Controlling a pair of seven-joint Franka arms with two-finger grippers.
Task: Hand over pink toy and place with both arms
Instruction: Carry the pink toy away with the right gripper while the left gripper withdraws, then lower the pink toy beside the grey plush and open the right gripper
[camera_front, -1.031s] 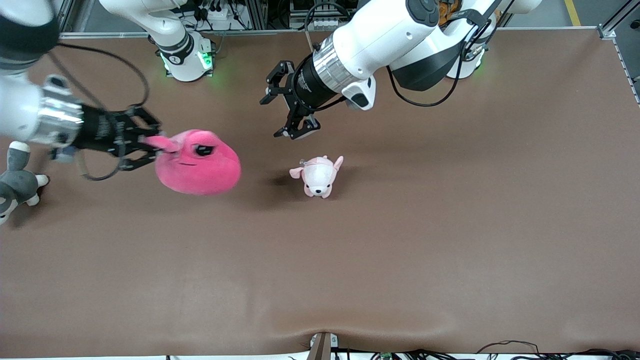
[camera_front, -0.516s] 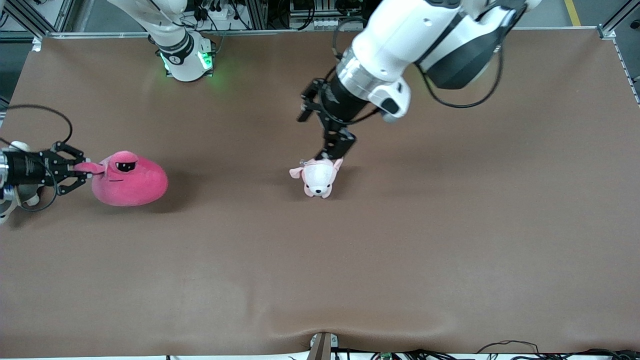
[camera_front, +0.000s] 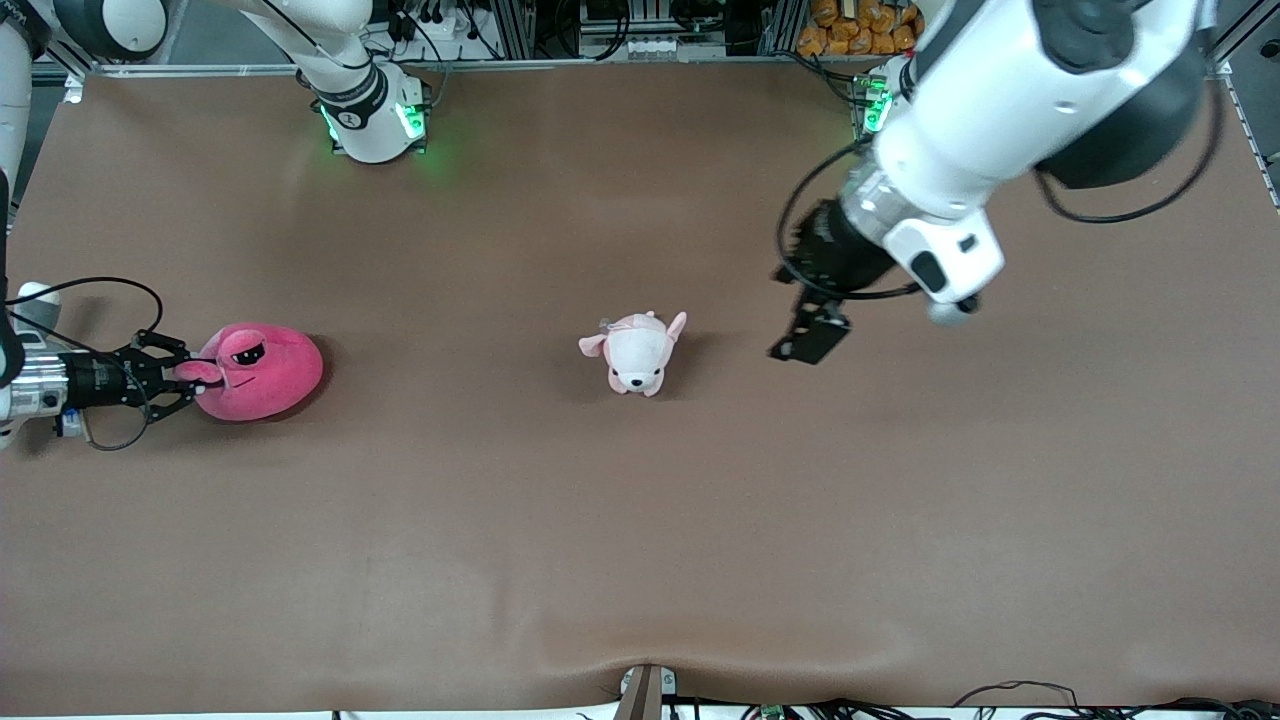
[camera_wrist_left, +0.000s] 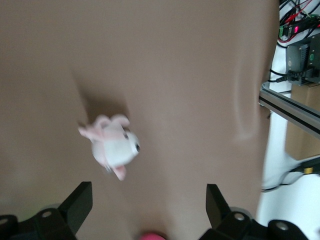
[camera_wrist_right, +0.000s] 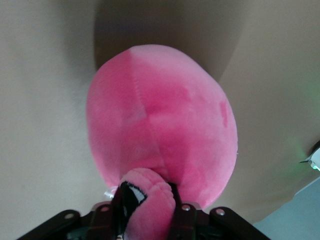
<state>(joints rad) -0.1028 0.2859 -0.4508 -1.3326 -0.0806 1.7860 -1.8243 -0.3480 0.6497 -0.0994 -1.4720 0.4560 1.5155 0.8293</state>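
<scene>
The pink toy (camera_front: 265, 372) lies on the brown table at the right arm's end. My right gripper (camera_front: 196, 376) is low beside it and shut on one of its eye stalks. In the right wrist view the toy's round body (camera_wrist_right: 160, 120) fills the middle, and the stalk with its black eye (camera_wrist_right: 149, 197) is pinched in my right gripper (camera_wrist_right: 150, 207). My left gripper (camera_front: 808, 338) is open and empty, up over the table toward the left arm's end from the dog plush. In the left wrist view it (camera_wrist_left: 147, 195) holds nothing between its fingers (camera_wrist_left: 77, 202).
A small pale pink-and-white dog plush (camera_front: 637, 353) lies mid-table and also shows in the left wrist view (camera_wrist_left: 111, 147). A bit of white plush (camera_front: 36, 296) shows by the right wrist. The table's edge with cables (camera_wrist_left: 295, 60) shows in the left wrist view.
My right gripper has carried the pink toy down and toward the right arm's end of the table. My left gripper has swung away from over the dog plush toward its own end.
</scene>
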